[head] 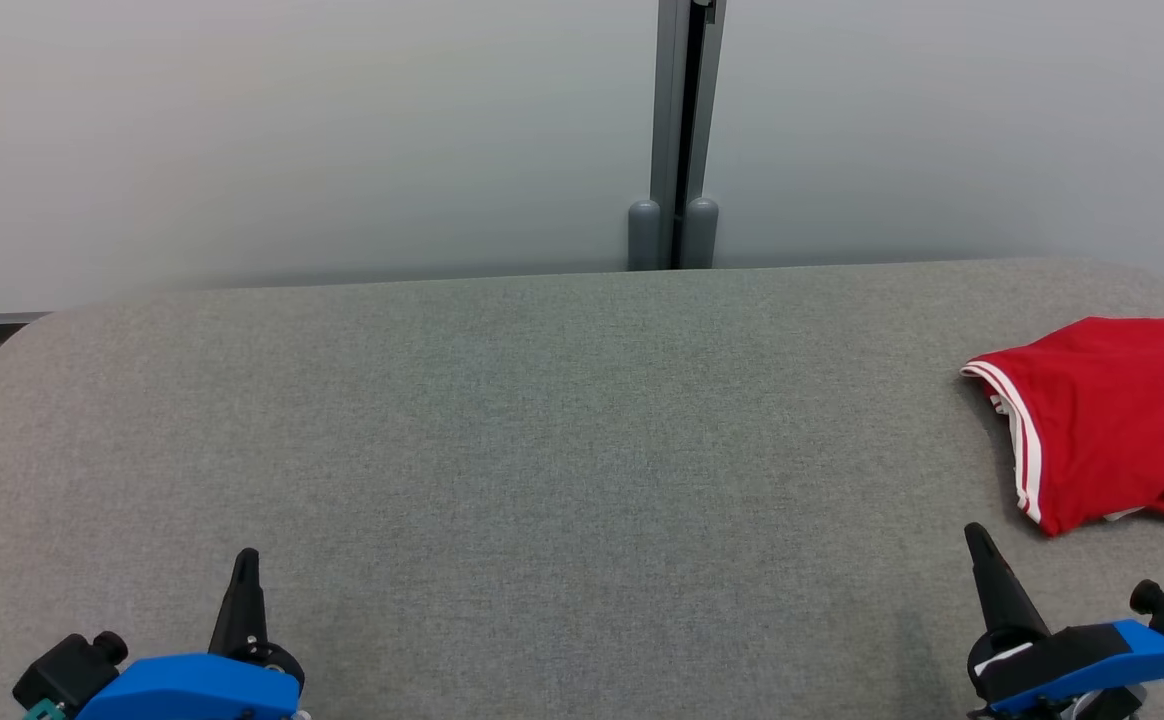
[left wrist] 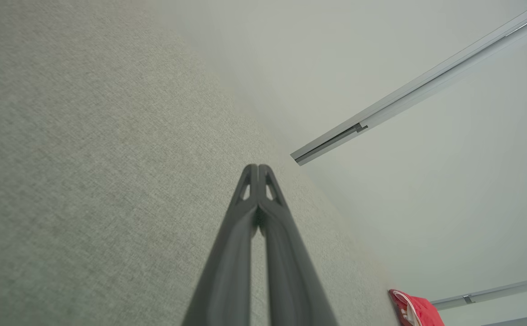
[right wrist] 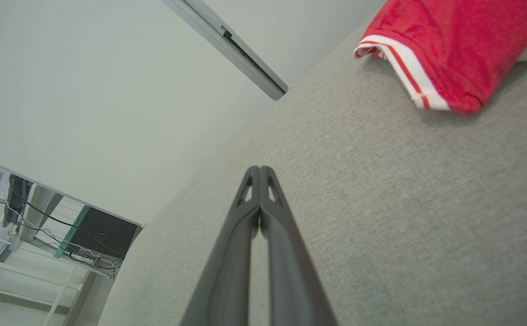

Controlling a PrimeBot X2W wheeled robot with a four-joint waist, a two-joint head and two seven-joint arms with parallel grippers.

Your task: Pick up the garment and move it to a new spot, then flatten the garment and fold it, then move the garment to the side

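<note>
In the head view, the grey fabric table (head: 542, 450) lies bare across its whole middle and left. Its far edge runs along pale wall panels split by a grey post (head: 677, 130), and its far corners are rounded. The red garment (head: 1112, 430), trimmed with white stripes, lies bunched at the table's right edge, partly cut off by the frame. The left gripper (head: 246, 558) sits low at the near left and the right gripper (head: 974, 535) at the near right. Both point away from the robot and both are apart from the cloth.

The left wrist view shows that gripper's fingers pressed together, empty, over bare fabric, with the garment far off in the lower right corner.

In the right wrist view the fingers are likewise closed on nothing. The garment lies ahead at the upper right, and a cabled desk (right wrist: 100, 233) stands beyond the table's end.
</note>
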